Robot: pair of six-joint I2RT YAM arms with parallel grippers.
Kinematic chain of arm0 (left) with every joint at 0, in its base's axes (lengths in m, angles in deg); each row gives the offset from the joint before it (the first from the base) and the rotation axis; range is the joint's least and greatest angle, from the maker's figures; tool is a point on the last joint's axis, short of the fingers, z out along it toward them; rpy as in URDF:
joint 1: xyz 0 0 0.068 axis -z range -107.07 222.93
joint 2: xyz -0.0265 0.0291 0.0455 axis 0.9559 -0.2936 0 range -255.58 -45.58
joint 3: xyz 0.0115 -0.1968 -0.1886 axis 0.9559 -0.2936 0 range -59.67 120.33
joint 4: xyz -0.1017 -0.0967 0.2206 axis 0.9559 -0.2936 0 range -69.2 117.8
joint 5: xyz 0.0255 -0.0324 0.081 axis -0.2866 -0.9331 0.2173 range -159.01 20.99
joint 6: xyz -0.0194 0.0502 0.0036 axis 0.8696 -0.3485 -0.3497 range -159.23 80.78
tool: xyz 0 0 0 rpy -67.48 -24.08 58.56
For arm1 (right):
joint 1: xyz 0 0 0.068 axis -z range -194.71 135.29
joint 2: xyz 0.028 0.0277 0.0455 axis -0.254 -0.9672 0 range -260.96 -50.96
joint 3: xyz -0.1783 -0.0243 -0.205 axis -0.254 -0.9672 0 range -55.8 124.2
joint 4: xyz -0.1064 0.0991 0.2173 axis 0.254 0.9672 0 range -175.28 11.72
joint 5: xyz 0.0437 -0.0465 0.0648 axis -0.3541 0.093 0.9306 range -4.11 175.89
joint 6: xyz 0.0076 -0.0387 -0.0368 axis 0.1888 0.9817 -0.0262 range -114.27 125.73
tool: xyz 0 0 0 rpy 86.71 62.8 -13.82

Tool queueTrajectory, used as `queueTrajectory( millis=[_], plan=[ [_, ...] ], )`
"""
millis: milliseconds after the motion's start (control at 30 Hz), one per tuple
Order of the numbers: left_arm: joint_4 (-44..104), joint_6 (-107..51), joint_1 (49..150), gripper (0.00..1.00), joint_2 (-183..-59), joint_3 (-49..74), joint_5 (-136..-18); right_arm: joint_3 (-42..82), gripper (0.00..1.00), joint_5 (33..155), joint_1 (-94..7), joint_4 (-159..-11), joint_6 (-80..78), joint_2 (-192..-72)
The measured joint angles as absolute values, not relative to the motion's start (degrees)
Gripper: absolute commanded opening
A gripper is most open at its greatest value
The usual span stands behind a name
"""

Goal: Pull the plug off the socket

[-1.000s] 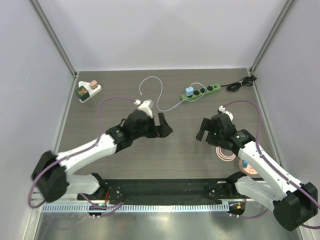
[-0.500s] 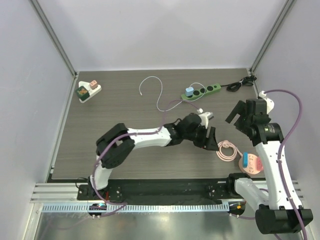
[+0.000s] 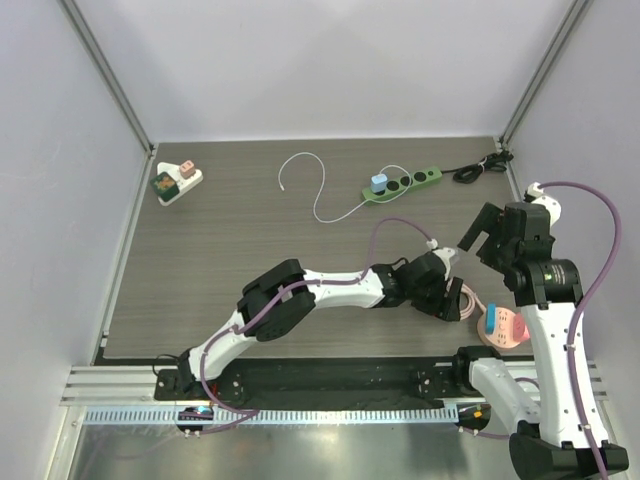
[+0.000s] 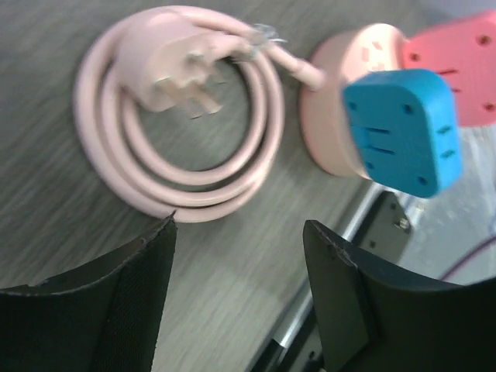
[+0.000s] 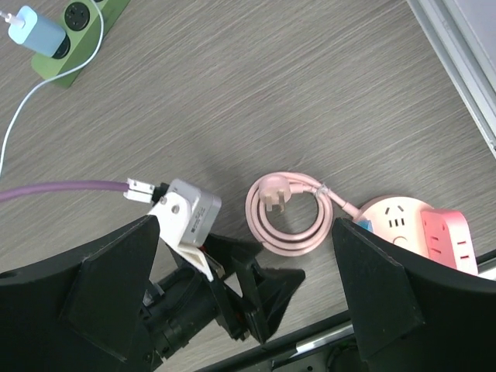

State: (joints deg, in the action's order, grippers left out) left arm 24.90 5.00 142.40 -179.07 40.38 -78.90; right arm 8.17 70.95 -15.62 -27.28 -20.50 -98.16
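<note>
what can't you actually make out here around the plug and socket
Blue plug: right wrist view, almost wholly behind the right pincer.
Pink socket: top view, partly under the right arm, too small to read.
Red block: left wrist view, cut by the right edge, blurred.
How deep the plug sits: no view shows it.

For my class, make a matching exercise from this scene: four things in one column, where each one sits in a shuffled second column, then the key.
Things
1. green power strip
2. pink coiled cord
3. blue plug
4. white socket block

Places
A. far left corner
B. sitting on the round pink socket, near right edge
C. far side, right of centre, with a light blue adapter in it
D. just ahead of the open left gripper

Pairs: 1-C, 2-D, 3-B, 4-A
</note>
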Motion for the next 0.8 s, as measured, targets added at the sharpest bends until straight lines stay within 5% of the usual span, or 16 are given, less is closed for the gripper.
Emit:
queueTrajectory(
  millis=[800],
  plan=[
    [-0.43,7.21,141.81,0.62,-190.66,66.52,-59.45,7.79,1.00,76.24,-15.62,-28.09,-20.11,-96.10]
  ],
)
